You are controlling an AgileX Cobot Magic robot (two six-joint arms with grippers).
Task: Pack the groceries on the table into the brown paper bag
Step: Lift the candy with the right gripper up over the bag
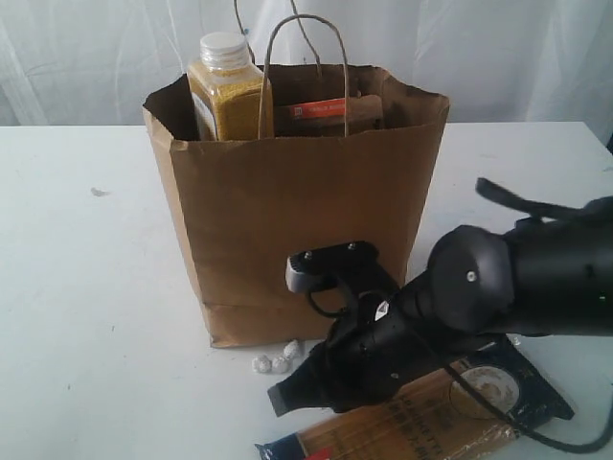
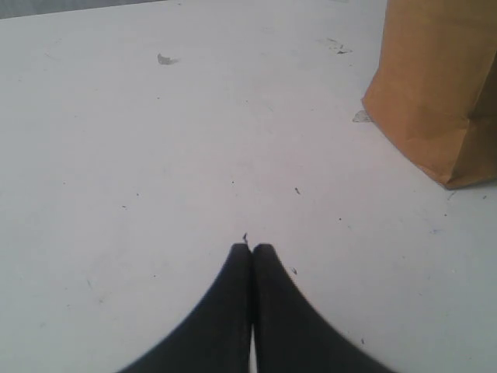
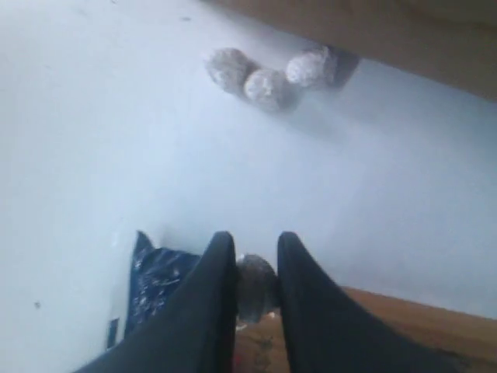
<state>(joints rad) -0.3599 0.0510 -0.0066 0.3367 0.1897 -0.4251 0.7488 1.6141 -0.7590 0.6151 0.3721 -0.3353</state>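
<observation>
The brown paper bag (image 1: pixel 287 220) stands upright mid-table, holding the yellow-grain bottle (image 1: pixel 228 91) and the kraft pouch with orange strip (image 1: pixel 326 110). The long dark-blue spaghetti packet (image 1: pixel 402 426) lies flat at the table's front edge. My right gripper (image 1: pixel 278 398) hangs low over the packet's end (image 3: pixel 155 284), shut on a small grey foil ball (image 3: pixel 255 284). My left gripper (image 2: pixel 251 247) is shut with nothing in it, above bare table (image 2: pixel 155 155) beside the bag's corner (image 2: pixel 435 85). Neither jar is in view.
Three small foil balls (image 1: pixel 278 362) lie on the table against the bag's front base, and they also appear in the right wrist view as foil balls (image 3: pixel 268 85). The right arm's bulky black body (image 1: pixel 517 283) covers the front right of the table.
</observation>
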